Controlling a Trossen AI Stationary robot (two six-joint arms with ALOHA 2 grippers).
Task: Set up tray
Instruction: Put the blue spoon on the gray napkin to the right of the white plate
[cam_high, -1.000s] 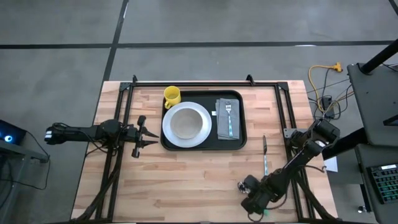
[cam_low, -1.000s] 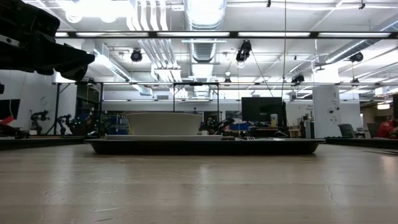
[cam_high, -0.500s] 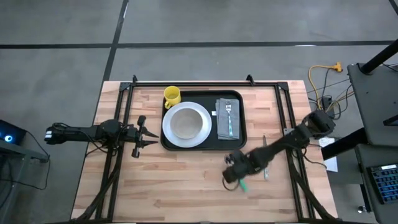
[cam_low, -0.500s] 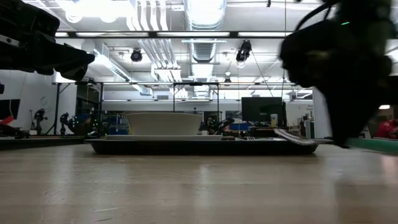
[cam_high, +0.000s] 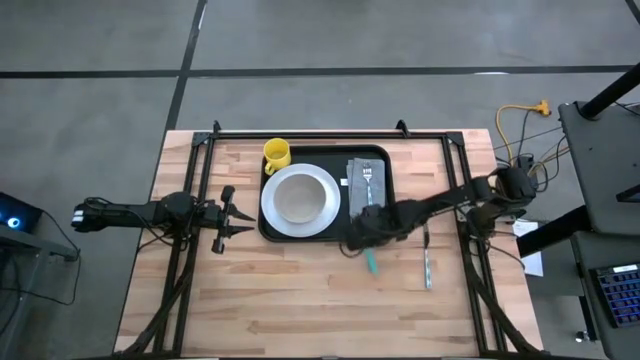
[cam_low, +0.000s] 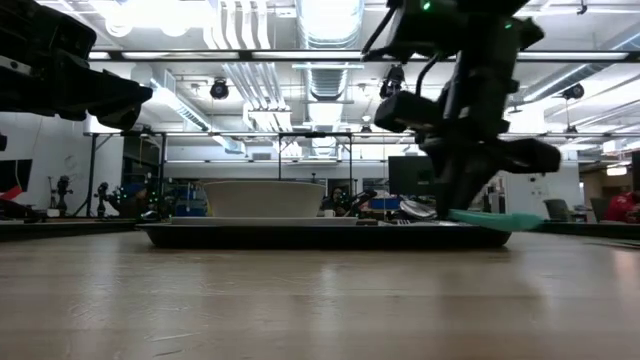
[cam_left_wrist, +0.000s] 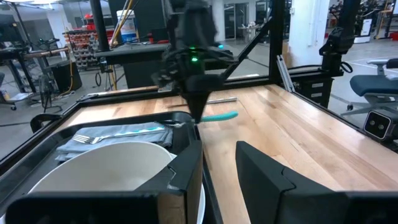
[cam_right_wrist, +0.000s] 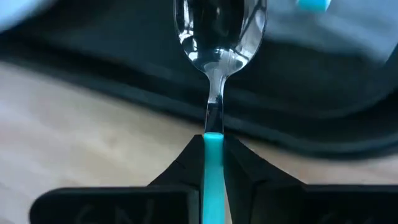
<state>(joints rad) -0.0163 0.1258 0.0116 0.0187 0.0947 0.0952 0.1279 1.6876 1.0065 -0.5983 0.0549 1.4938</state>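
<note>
Tray (cam_high: 385, 232): large, flat, black, rectangular; rounded corners, low raised rim. Lies flat toward the far middle of the tabletop (cam_high: 300, 290), long side running left to right, loaded.

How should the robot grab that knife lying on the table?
Around its thin middle, from straight above, with fingers on its two long edges. The knife lies flat on the table, right of the tray, so nothing slips under it. The right gripper, at the tray's near edge, holds a spoon.
</note>
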